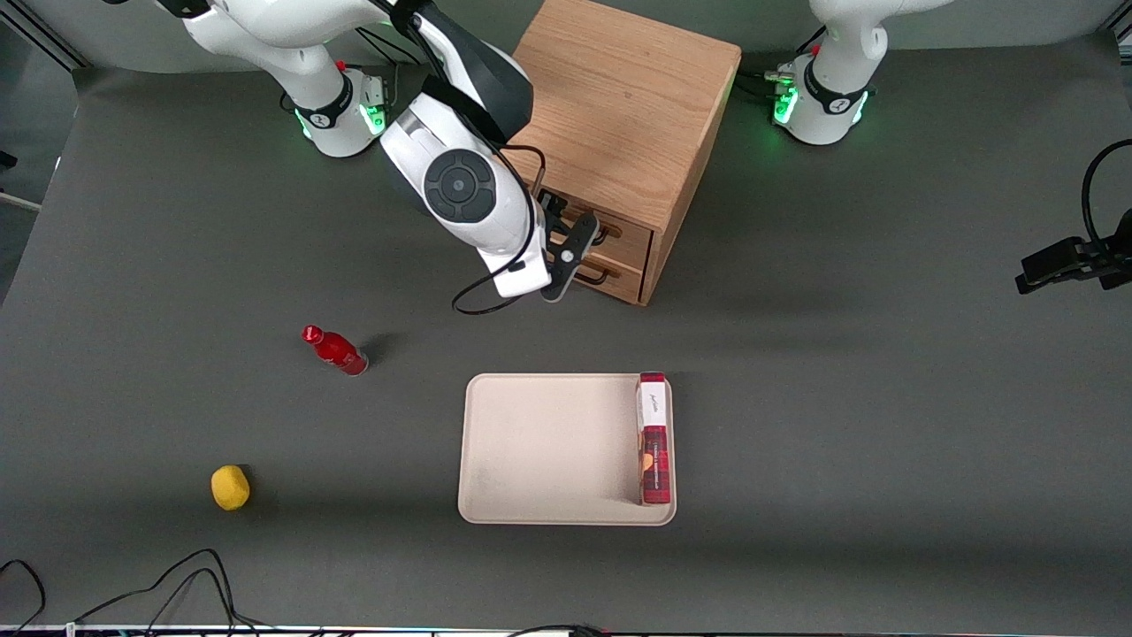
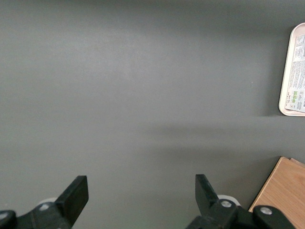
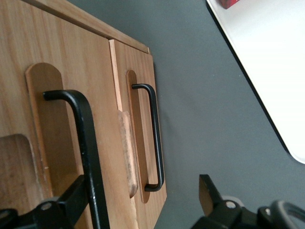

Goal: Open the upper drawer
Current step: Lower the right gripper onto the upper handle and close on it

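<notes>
In the front view a yellow ball (image 1: 230,487) lies nearest the camera, toward the working arm's end of the bench (image 1: 884,425), with a red bottle (image 1: 336,350) lying farther up. A cream tray (image 1: 548,447) holds a red box (image 1: 653,440) along one edge. The oak cabinet (image 1: 619,133) stands farthest off, and the gripper (image 1: 566,257) hangs right at its drawer fronts, partly hiding the handles; here the upper drawer (image 1: 630,250) looks pushed in.

The left wrist view shows bare bench, the tray's corner with part of the box in it, and the cabinet's edge.

The right wrist view gives what the front view hides: the fingers (image 3: 71,202) stand wide apart, and the upper drawer's black bar handle (image 3: 88,148) passes close by one of them; whether they touch I cannot tell. The lower drawer's handle (image 3: 155,138) lies between the fingers, farther off. Nothing is clamped.
</notes>
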Robot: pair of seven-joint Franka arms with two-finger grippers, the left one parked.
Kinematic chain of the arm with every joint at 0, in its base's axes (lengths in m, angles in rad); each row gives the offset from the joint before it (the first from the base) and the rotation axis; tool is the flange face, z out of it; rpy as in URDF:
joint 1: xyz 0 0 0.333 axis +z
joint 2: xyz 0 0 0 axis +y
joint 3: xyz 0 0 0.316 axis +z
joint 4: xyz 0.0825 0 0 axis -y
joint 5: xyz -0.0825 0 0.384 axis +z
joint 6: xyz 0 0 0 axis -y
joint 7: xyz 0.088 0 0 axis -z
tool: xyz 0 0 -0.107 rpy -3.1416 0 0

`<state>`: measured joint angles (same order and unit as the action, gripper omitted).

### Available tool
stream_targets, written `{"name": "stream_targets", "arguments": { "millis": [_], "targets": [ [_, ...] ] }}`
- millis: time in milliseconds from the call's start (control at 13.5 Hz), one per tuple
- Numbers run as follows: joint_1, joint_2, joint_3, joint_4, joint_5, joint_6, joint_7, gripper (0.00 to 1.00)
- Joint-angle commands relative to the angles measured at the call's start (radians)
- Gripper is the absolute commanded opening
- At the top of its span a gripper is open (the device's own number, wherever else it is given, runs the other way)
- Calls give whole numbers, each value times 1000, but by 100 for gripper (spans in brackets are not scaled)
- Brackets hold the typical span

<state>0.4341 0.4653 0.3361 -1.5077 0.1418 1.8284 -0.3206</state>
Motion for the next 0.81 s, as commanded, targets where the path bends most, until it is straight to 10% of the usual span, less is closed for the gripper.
{"name": "stream_targets", "arguments": {
  "millis": [0,739],
  "targets": [
    [5,-2,-5,-31,-31,52,-28,100],
    [2,4,-5,-80,-65,140,-78,100]
  ]
}}
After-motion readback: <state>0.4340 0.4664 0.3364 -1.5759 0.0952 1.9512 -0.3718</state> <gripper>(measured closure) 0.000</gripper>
